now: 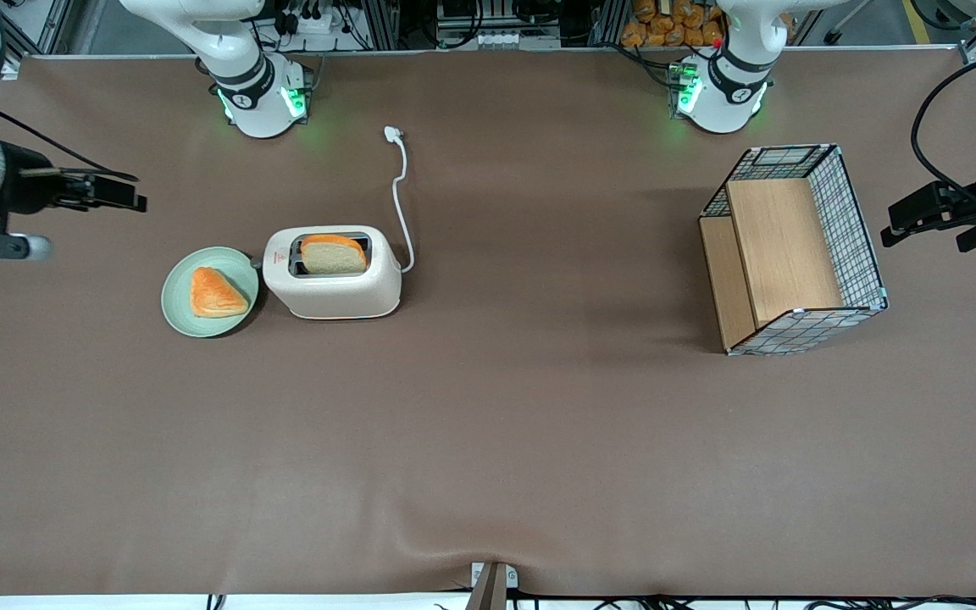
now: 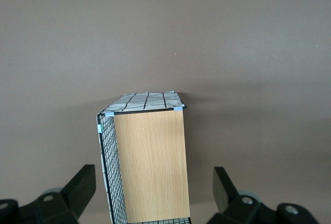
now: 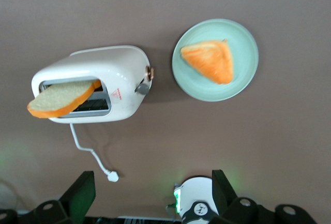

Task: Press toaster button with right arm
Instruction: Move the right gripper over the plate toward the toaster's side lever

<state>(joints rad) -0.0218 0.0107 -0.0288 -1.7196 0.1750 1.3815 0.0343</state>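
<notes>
I see cream toaster point(image 1: 334, 275) upright on counter point(image 1: 488, 440), bread slice point(image 1: 333, 254) in slot. Grey toaster button point(image 3: 141, 87) on narrow end. My gripper point(image 1: 115, 193) hovers well apart, fingers spread.

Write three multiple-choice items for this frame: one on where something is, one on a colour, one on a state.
1. Where is the gripper?
A. on the toaster button
B. raised toward the working arm's end of the table, apart from the toaster
C. inside the basket

2. What colour is the plate?
A. pale green
B. red
C. black

3. What is in the toaster slot?
A. nothing
B. a bread slice sticking up
C. the plug

Answers:
1 B: the front view shows the gripper hanging clear of the toaster, and the toaster button is untouched.
2 A: the plate under the triangular pastry is pale green in both views.
3 B: the bread slice stands out of the slot, while the plug lies on the table.
</notes>
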